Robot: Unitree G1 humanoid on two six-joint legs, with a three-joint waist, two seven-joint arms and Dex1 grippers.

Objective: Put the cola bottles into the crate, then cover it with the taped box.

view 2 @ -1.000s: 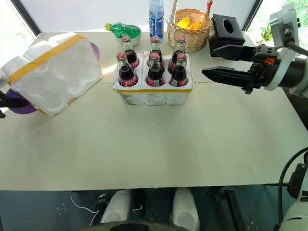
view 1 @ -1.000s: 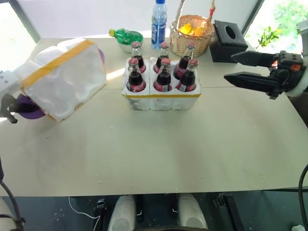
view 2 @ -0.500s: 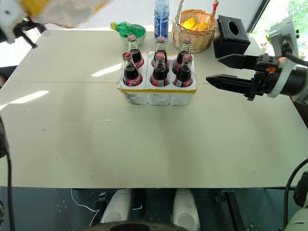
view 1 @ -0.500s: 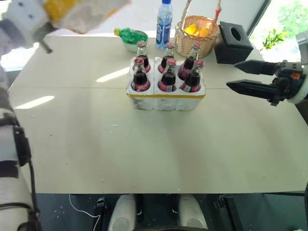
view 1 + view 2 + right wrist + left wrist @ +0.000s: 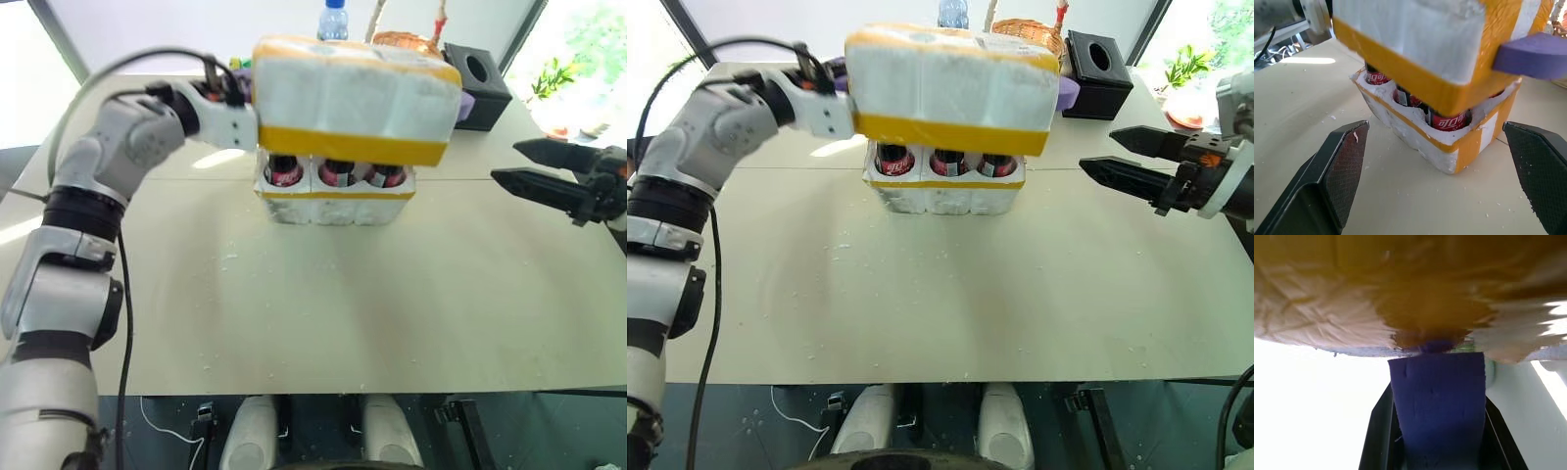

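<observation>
I see the large white styrofoam shell wrapped in yellow tape bands, the taped box (image 5: 355,98), held in the upper middle of the head view, directly above the low white styrofoam crate with its yellow tape band (image 5: 333,196). The box covers the upper parts of the small glass cola bottles with red labels (image 5: 337,174); only the labels of the front row show in the gap between box and crate. In the right wrist view the box looks slightly tilted over the crate and I cannot tell whether it touches the bottles or the crate rim.

My left gripper (image 5: 1437,431) comes in from the upper left of the head view, and its black fingers are clamped on a purple foam tab fixed to the box's end. A second purple foam disc (image 5: 1533,54) sticks out of the opposite end of the box.

My right gripper (image 5: 539,168) is at the right edge of the frame, level with the crate and well apart from it, fingers spread wide and holding nothing.

Behind the box, at the top of the frame, I can make out the blue cap of a clear water bottle (image 5: 333,12), the rim of a wicker basket (image 5: 1027,27) and a black tissue box (image 5: 480,73), all on the beige table (image 5: 323,304)
</observation>
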